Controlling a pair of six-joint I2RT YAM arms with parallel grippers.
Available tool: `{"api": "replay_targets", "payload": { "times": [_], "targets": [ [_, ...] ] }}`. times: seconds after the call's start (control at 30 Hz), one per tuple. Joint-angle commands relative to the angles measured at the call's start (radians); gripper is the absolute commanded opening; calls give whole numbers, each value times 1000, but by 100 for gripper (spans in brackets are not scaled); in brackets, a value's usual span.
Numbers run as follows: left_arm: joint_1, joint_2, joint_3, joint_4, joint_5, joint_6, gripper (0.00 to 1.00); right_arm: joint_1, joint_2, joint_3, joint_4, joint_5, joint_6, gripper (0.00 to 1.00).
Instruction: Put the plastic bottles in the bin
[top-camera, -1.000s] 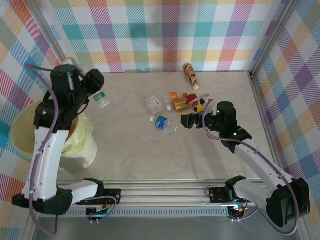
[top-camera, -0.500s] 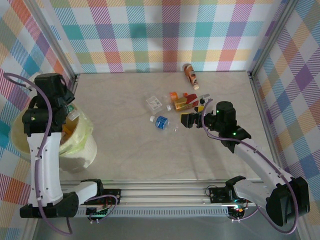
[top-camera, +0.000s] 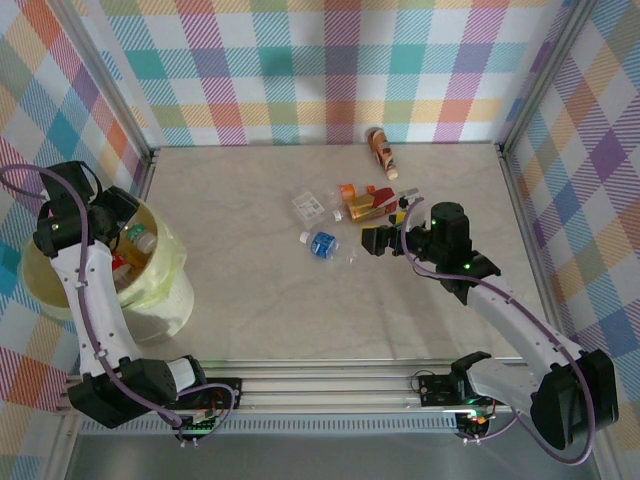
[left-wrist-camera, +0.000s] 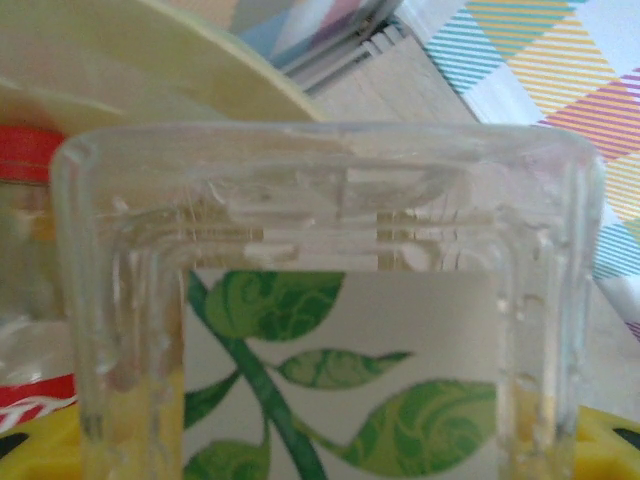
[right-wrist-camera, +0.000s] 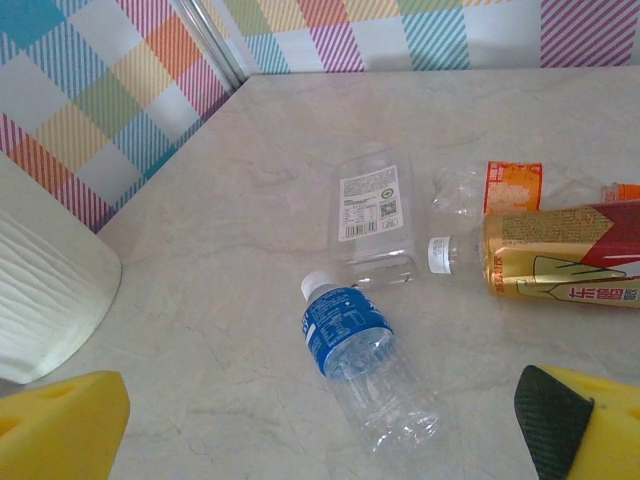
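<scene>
You're looking at a clear bottle (left-wrist-camera: 330, 250) with squared shoulders, very close to the lens, its white label (left-wrist-camera: 345, 330) printed with green leaves and a stem. Your left gripper (left-wrist-camera: 325, 450) holds it, with the yellow fingers (left-wrist-camera: 35, 452) showing at the two bottom corners on either side of it. Behind its top left runs the pale yellow-green rim of the bin (left-wrist-camera: 170, 55). At the left edge you see a red band (left-wrist-camera: 25, 155) and, lower, a red-and-white patch (left-wrist-camera: 35, 395), both blurred. At the upper right are a metal rail (left-wrist-camera: 350, 50), a strip of tabletop (left-wrist-camera: 420, 90) and plaid wall (left-wrist-camera: 560, 60)
</scene>
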Motion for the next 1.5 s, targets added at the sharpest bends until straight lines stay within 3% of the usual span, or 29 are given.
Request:
{"api": "replay_targets", "payload": {
  "times": [0.0, 0.07, 0.2, 0.4, 0.7, 0.83, 1.17, 1.3, 1.47],
  "targets": [
    [20, 14, -2, 67, 64, 8, 47, 8, -2, 17, 6, 7, -11, 100],
    [20, 29, 6, 63, 56, 6, 52, 7, -3, 14, 5, 11, -11, 100],
    [20, 44, 26, 31, -12, -8, 77, 7, -7, 12, -1, 15, -11, 100],
    [19, 24, 40, 27, -36, -13, 87, 6, 10, 32, -26, 57, 40, 100],
    [18, -4, 48, 9, -15, -15, 94, 6, 52, 39, -21, 129, 111, 100],
    [18, -11, 59, 12, 54, -17, 97, 6, 70, 46, -30, 113, 99, 100],
    [-6, -44, 128, -8, 118, -28, 100, 7, 182, 39, -16, -47, -34, 100],
    [-16, -68, 126, 25, 239, -39, 100, 16, 246, 56, -39, -85, -80, 100],
    [-113, -88, 147, 66, 303, -45, 100, 61, 343, 102, -104, -52, -196, 100]
  ]
}}
